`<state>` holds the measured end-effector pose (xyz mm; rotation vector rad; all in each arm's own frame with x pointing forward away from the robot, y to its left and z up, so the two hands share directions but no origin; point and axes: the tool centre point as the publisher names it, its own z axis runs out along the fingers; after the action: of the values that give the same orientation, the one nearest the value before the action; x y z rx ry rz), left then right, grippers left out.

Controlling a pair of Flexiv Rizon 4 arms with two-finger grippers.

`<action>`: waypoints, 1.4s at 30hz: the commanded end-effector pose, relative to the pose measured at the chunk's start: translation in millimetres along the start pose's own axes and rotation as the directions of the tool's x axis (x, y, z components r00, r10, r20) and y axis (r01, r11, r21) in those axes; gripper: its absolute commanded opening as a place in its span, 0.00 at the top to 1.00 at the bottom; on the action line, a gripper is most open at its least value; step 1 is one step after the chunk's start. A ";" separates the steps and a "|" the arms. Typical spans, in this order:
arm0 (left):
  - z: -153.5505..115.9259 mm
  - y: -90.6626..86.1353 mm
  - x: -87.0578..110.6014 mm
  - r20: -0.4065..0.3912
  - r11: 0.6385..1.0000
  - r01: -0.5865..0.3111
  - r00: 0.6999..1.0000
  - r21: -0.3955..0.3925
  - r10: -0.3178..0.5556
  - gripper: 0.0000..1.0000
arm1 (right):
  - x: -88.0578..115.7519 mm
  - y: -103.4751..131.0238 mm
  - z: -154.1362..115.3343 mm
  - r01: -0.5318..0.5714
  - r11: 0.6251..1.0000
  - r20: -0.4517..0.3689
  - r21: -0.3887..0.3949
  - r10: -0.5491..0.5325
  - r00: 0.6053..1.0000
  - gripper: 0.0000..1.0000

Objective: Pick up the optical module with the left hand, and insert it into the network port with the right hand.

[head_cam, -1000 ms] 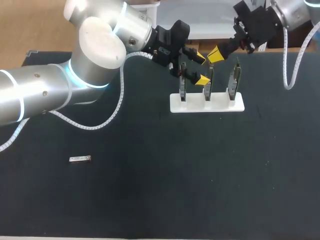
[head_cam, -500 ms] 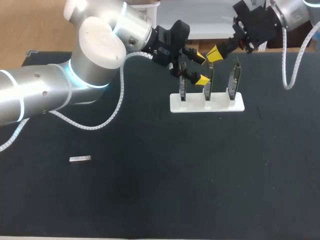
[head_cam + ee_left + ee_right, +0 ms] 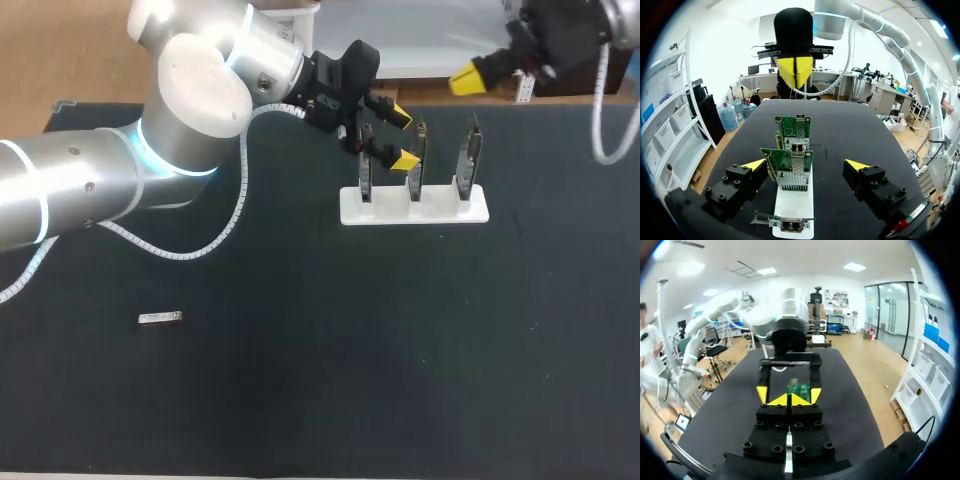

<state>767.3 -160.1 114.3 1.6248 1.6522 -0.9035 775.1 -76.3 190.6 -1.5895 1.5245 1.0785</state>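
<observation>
**Head view.**
- Counter point(image 3: 400, 350): dark surface.
- Module point(image 3: 160, 319): small and silvery, lying flat at the near left of the counter. It is well apart from the stand and from both arms. No other view shows it.
- Stand point(image 3: 413, 208): a white block right of centre towards the far side. It holds three cards point(image 3: 418, 160) upright in a row running left to right.
- Left arm point(image 3: 90, 190): enters from the left. The left fingers point(image 3: 405, 160) are spread apart over the left end of the row, one yellow tip on the far side and one on the near side. They hold nothing.
- Right fingers point(image 3: 468, 78): at the far right, past the counter's far edge and apart from the cards. Whether they are open or closed cannot be told from here.

**Left wrist view.**
- Looks along the row from its left end.
- Left fingers point(image 3: 752, 165): wide open, one on each side of the stand point(image 3: 792, 205). Neither tip touches a card.
- Cards: one sits low, just under the wrist point(image 3: 782, 222). Two green ones point(image 3: 787, 167) stand ahead, one behind the other, and each carries a metal port point(image 3: 799, 148). The ports are seen in this view alone.
- Right fingers point(image 3: 790, 72): beyond the last card. The yellow tips are pressed together into one wedge, with nothing between them.

**Right wrist view.**
- Right fingers point(image 3: 781, 401): tips meet, closed on nothing.
- Left fingers point(image 3: 761, 394): ahead, open.
- Card point(image 3: 800, 389): a green edge shows between the left fingers.
- Left arm point(image 3: 790, 315): rises behind.
</observation>
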 end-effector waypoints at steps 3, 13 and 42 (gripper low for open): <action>0.8 2.6 -1.0 -0.005 1.000 0.002 1.000 0.004 -0.002 0.00 | 14.2 5.3 -25.3 -0.001 0.999 -0.003 -0.051 0.001 1.000 1.00; 0.8 2.6 -1.0 -0.005 1.000 0.002 1.000 0.004 -0.002 0.00 | 44.7 11.9 -36.6 -0.058 0.995 -0.057 -0.087 0.053 0.997 1.00; 0.8 2.6 -1.0 -0.005 1.000 0.002 1.000 0.004 -0.002 0.00 | 59.1 9.5 -35.5 -0.066 0.996 -0.118 0.056 0.073 0.990 1.00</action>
<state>767.4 -160.1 114.3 1.6248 1.6522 -0.9035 777.9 -135.9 153.2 -1.6366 1.6715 1.0441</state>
